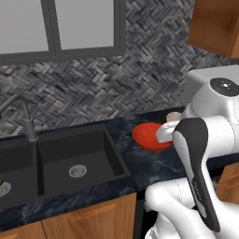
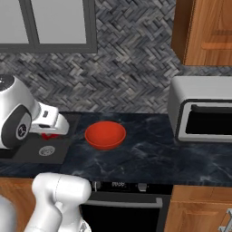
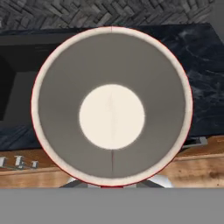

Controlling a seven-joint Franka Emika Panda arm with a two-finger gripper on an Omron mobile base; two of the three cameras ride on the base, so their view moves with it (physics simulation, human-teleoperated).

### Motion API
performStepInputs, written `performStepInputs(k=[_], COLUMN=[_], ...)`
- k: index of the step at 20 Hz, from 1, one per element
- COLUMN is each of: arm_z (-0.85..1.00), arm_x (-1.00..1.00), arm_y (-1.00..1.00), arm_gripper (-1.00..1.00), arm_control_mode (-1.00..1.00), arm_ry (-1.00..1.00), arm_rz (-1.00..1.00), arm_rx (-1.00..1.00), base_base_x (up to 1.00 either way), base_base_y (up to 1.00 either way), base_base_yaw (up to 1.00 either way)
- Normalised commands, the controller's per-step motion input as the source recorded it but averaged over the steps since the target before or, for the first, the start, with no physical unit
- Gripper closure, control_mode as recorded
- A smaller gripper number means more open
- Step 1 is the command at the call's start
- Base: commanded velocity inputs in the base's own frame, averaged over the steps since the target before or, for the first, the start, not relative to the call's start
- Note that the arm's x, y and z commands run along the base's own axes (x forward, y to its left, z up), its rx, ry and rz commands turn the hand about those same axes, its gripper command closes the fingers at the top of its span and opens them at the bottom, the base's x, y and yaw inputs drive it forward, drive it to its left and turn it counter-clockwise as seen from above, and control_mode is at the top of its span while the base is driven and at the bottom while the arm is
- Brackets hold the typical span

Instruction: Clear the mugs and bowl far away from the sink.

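A mug with a red outside and a pale inside sits right under the hand camera, which looks straight down into it. My gripper is shut on this mug above the sink's right edge; the fingertips are hidden. In the left base view the mug's pale rim peeks out behind my forearm. The red-orange bowl rests upright on the dark counter just right of the black sink. From the right base view the bowl lies to the right of the gripper, apart from it.
A grey faucet stands behind the sink basins. A small yellowish thing lies in the left basin, too cut off to identify. A silver toaster oven occupies the counter's right end under a wooden cabinet. Dark marble counter lies between the bowl and the oven.
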Motion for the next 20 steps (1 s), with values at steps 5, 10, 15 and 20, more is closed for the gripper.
performStepInputs(k=[5, 10, 15, 20], arm_z=[0.26, 0.0, 0.0, 0.0], arm_x=[-0.3, 0.0, 0.0, 0.0], arm_y=[0.0, 0.0, 0.0, 0.0], arm_gripper=[1.0, 1.0, 1.0, 1.0], arm_control_mode=[1.0, 1.0, 1.0, 1.0], arm_ry=[0.0, 0.0, 0.0, 0.0], arm_rz=[-0.02, 0.0, 0.0, 0.0], arm_rx=[0.01, 0.0, 0.0, 0.0], base_base_x=[-0.26, -0.61, -0.38, 0.0], base_base_y=[0.11, 1.0, 0.87, 0.11], base_base_yaw=[0.0, 0.09, 0.74, 1.0])
